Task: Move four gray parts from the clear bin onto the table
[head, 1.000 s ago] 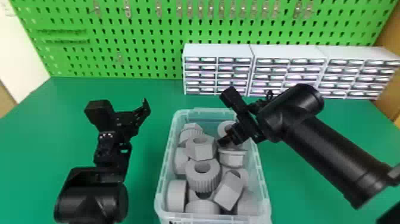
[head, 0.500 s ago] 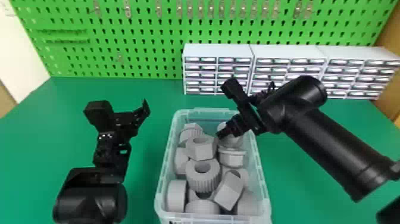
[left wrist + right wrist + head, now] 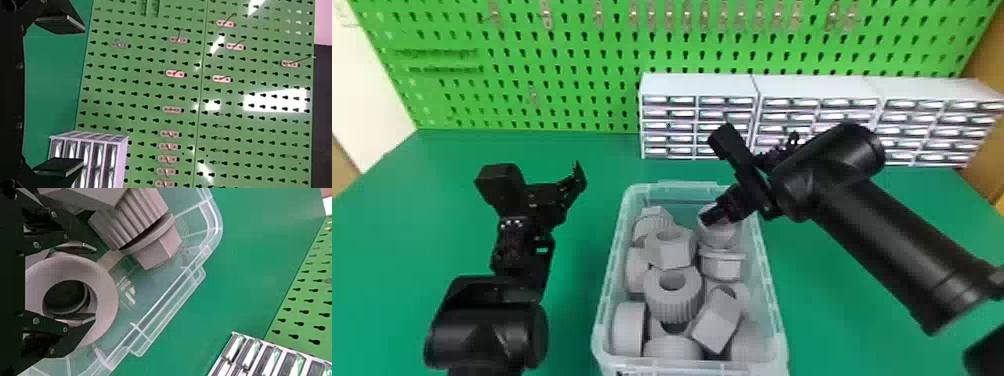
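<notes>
Right gripper [image 3: 716, 217] shifted, rim of gray part [image 3: 106, 297] between fingers

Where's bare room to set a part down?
Green table: free between left arm and clear bin, and behind the left gripper to the pegboard. Right of the bin is bare, but the right arm overhangs. Crowded: inside the bin, gray parts and the right gripper.

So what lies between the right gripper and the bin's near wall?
The head view shows a gray flanged part nearer the right gripper, then a tilted angular part closer to the near wall, with a ribbed gray ring to their left.
</notes>
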Action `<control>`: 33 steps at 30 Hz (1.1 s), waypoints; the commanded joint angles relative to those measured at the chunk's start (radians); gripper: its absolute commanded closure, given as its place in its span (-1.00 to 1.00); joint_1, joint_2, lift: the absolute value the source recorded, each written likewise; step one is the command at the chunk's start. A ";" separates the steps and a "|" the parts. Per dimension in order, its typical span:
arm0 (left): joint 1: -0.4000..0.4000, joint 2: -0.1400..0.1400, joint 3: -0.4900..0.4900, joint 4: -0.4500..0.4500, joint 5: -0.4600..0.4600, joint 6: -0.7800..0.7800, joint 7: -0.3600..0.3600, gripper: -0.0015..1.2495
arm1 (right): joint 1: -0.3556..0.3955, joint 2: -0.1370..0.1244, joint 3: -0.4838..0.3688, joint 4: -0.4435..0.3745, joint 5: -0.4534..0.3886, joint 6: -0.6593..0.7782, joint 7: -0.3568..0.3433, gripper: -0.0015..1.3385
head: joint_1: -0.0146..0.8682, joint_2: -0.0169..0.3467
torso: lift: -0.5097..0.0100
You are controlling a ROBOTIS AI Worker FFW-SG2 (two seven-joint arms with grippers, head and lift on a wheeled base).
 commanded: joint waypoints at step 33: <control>-0.009 0.001 -0.008 0.010 0.012 -0.001 0.000 -0.84 | 0.000 0.003 0.072 0.054 -0.062 -0.005 -0.023 0.40 | 0.60 -0.51 | 0.76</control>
